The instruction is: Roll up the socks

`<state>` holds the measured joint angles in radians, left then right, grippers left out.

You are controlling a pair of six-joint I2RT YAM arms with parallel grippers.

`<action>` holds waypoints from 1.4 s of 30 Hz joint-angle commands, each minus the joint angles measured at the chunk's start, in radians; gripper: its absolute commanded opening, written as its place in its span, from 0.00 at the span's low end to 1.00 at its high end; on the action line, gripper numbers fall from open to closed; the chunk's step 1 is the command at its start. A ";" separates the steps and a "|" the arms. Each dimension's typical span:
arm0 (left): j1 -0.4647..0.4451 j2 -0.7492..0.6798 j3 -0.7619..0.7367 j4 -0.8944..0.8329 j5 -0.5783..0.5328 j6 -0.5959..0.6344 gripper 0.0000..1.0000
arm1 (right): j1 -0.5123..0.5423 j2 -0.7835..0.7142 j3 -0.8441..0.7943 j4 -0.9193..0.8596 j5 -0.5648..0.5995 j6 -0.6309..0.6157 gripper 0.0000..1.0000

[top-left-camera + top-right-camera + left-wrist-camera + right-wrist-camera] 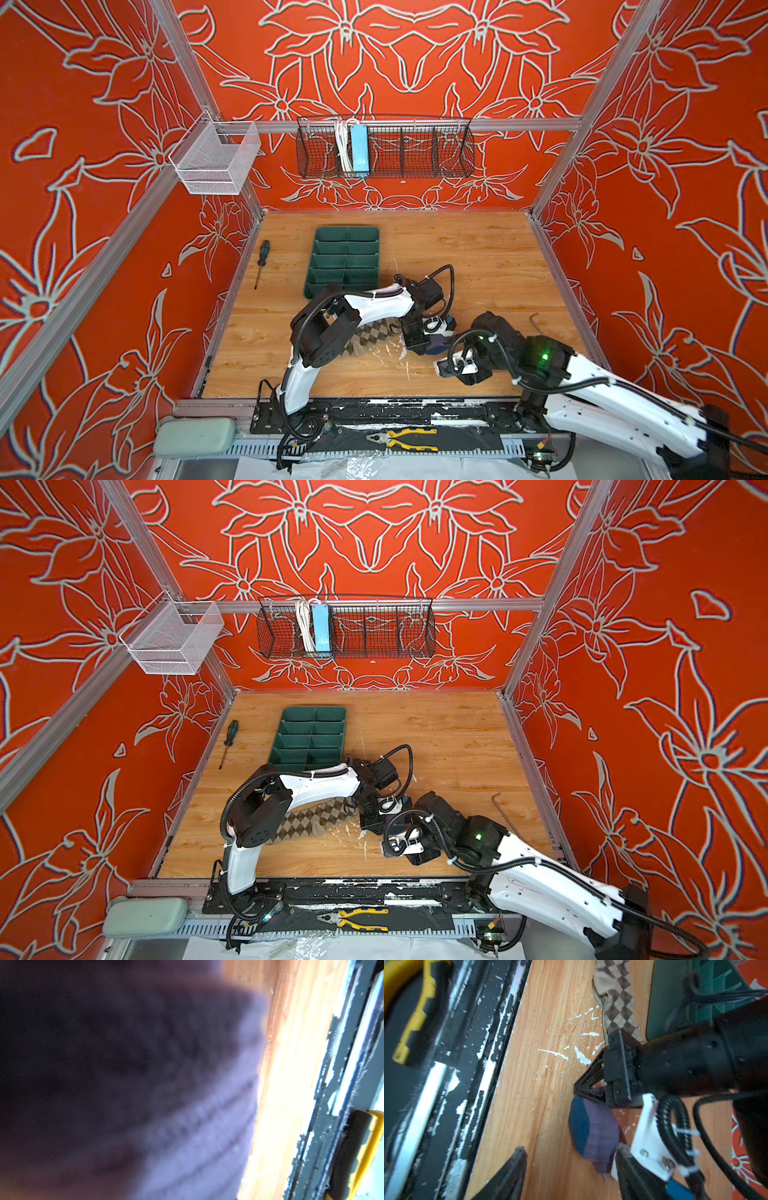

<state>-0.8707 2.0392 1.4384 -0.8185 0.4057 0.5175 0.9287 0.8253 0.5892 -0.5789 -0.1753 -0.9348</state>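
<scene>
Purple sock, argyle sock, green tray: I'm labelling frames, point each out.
Purple sock [600,1136]: right wrist view, ribbed purple body.
Argyle sock [618,1002]: right wrist view, diamond-patterned leg.
Green tray [347,253]: in a top view, centre divider.

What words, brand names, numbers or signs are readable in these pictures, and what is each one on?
No text can be read anywhere.
The blue power strip: no legible label.
The pliers and screwdriver: no visible marking.
The purple sock and argyle sock: patterns only.
</scene>
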 commanded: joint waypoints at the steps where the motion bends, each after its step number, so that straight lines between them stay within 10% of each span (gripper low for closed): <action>1: 0.021 0.033 0.025 -0.071 0.052 -0.017 0.16 | 0.013 0.089 -0.020 0.187 0.092 -0.073 0.71; 7: 0.035 0.032 0.030 -0.071 0.077 -0.021 0.16 | 0.013 0.243 0.017 0.269 0.228 -0.043 0.72; 15: 0.059 0.028 0.044 -0.076 0.088 -0.029 0.17 | 0.010 0.033 0.009 0.086 0.225 0.118 0.72; 29: 0.087 0.072 0.089 -0.087 0.122 -0.046 0.50 | -0.016 -0.114 0.035 -0.022 0.283 0.300 0.68; 42: 0.098 -0.287 -0.071 0.049 -0.036 -0.002 0.70 | -0.112 -0.113 0.115 -0.249 0.124 0.251 0.74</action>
<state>-0.7795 1.8374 1.3941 -0.7902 0.4381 0.4831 0.8364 0.6781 0.6601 -0.7551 0.0311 -0.6689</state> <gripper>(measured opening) 0.696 0.733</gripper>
